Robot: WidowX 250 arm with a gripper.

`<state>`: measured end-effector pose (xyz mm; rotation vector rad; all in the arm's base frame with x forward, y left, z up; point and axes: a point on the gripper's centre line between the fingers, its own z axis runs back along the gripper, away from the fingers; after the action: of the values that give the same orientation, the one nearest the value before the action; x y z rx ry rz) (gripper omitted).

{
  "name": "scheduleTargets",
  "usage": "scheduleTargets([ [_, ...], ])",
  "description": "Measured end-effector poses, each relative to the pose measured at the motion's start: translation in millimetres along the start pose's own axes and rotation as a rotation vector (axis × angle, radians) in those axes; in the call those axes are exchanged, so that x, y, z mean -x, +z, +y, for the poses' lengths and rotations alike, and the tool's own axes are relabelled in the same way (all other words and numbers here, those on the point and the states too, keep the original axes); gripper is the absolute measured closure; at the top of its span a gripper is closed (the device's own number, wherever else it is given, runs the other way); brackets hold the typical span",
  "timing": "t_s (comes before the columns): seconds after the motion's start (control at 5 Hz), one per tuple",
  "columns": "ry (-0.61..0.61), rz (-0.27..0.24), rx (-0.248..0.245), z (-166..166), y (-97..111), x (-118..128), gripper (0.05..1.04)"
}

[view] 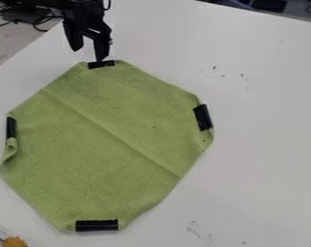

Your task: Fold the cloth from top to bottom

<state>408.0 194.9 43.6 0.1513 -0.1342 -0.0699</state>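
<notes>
The green cloth (109, 140) lies spread on the white table (268, 125), near the table's left edge, with its corners turned in, so that its outline has about eight sides. On these turned corners sit dark strips: the top strip (101, 64), the right strip (203, 117), the left strip (11, 127) and the bottom strip (97, 225). I suppose they are there to keep the corners tucked and to give a firm place for gripping. The black gripper (88, 54) hangs at the cloth's top end; its jaws stand well apart and hold nothing. One fingertip is very near the top strip, but whether it touches, I cannot tell. This position seems chosen because the fold must begin from the top, and the next move probably calls for closing on that strip. A crease runs slantwise across the middle and may guide the fold. Beside the left strip the border curls up, which could make the fold uneven. An orange object (15, 241) is at the lower left, apart from the cloth, and cables (38, 20) lie beyond the table's left edge; neither seems to obstruct the folding.
</notes>
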Motion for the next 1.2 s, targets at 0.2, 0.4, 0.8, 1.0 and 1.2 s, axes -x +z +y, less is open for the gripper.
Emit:
scheduleTargets([
  [0.2, -0.018, 0.001, 0.004, -4, -12, -14, 0.083],
  [0.4, -0.027, 0.009, 0.003, -5, -20, -24, 0.083],
  [0.8, -0.030, 0.020, 0.024, -6, -33, -28, 0.085],
  [1.0, -0.020, 0.012, 0.038, -3, -37, -25, 0.118],
  [1.2, -0.030, 0.008, 0.052, -7, -39, -24, 0.365],
])
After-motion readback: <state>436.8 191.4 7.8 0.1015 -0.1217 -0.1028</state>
